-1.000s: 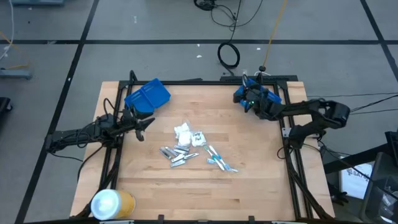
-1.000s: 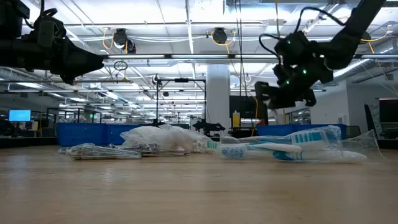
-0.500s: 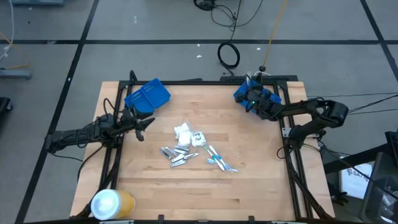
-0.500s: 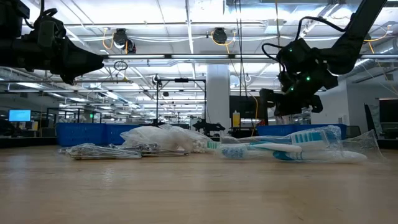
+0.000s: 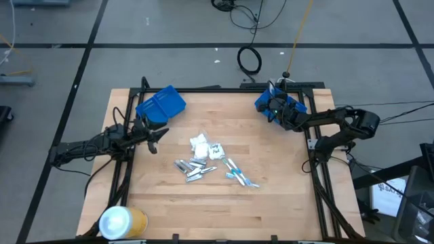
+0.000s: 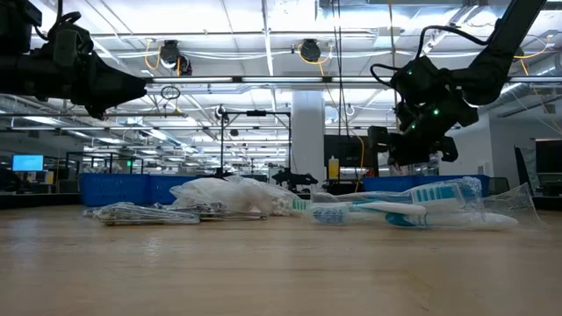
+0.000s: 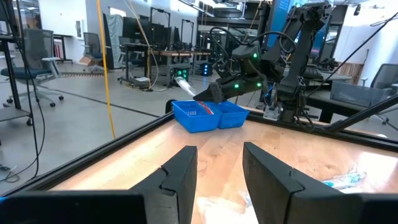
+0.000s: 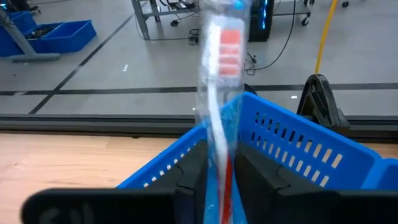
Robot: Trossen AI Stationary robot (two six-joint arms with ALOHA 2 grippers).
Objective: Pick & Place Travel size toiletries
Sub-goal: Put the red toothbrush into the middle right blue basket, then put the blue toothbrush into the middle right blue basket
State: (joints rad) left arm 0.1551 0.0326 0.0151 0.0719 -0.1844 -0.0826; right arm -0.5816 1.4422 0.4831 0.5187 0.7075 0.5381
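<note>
The toiletries lie heaped mid-table: white packets [image 5: 199, 143], silver nail clippers and wrapped teal toothbrushes [image 5: 239, 175], which the low view shows flat on the wood [image 6: 421, 207]. My right gripper [image 5: 273, 108] hangs over the far-right blue bin [image 5: 293, 106], starting to open around a clear-wrapped red-and-white toothbrush [image 8: 217, 93]. In the left wrist view that gripper [image 7: 214, 93] is above the bin [image 7: 199, 118], where the toothbrush's red handle reaches down. My left gripper [image 5: 161, 135] waits open at the left edge, its fingers partly apart [image 7: 219, 180]. My right gripper is loosening its two fingers from the wrapped toothbrush at the red lower handle [image 8: 222, 163]. The brush head [image 8: 229, 43] sticks out well beyond the fingertips. The toothbrush hangs upright between the fingers, its lower end down in the blue bin.
A second blue bin [image 5: 161, 103] sits at the far left corner. A big yellow-and-white tub [image 5: 122, 220] stands at the near left corner. Bare wood lies between the heap and the near edge. A black frame rail [image 7: 93, 158] runs round the table.
My right gripper has sunk a little with the toothbrush over the far-right blue bin, then almost stopped. The heap has stayed as it was.
</note>
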